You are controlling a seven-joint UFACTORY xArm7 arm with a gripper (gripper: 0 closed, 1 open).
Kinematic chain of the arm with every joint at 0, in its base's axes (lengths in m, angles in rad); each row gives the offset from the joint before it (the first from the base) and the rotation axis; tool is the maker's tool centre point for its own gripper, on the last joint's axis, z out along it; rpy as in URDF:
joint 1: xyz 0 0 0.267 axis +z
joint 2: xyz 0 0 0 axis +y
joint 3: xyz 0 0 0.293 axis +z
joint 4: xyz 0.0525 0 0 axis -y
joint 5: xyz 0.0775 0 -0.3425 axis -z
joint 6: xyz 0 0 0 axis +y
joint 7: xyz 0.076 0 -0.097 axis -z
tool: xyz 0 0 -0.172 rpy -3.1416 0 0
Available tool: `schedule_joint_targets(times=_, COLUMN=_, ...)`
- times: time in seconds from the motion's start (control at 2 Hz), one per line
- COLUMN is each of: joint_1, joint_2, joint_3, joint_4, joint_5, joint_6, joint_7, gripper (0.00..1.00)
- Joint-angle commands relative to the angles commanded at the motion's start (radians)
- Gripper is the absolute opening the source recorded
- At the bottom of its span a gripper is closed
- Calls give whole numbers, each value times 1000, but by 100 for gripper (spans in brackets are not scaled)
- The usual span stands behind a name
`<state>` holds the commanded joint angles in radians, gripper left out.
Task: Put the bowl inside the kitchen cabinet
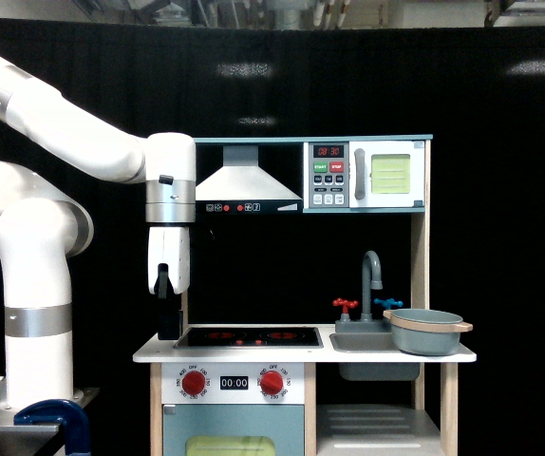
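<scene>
- Bowl (426,332) is seen lower right (beside the sink (363,340)), not yet grasped.
- Gripper (169,328), left of centre, holds nothing; jaw opening cannot be told.
- A reach rightward is judged next.

The grey microwave panel with a yellow-green door (366,175) shows red digits "08:30" at 12 o'clock, with "START" and "STOP" buttons beneath. The small black display (234,383) between the red stove knobs reads "00:00"; each knob has "OFF" at 12 o'clock.
</scene>
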<state>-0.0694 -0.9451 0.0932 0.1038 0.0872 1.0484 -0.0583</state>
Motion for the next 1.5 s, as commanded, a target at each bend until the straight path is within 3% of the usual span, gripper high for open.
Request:
schedule_joint_targets(times=0.5, joint_1=-5, joint_2=-7, joint_3=-11, joint_4=2, joint_5=-9, joint_6=-8, joint_7=-7, gripper=100)
schedule_joint_targets(times=1.0, joint_1=-1, joint_2=-5, joint_3=-82, joint_4=43, joint_5=-21, joint_6=-50, joint_7=-93, gripper=100)
schedule_joint_targets(times=1.5, joint_1=-83, joint_2=303, joint_3=-163, joint_4=230, joint_5=-86, joint_6=-189, joint_7=-154, gripper=100)
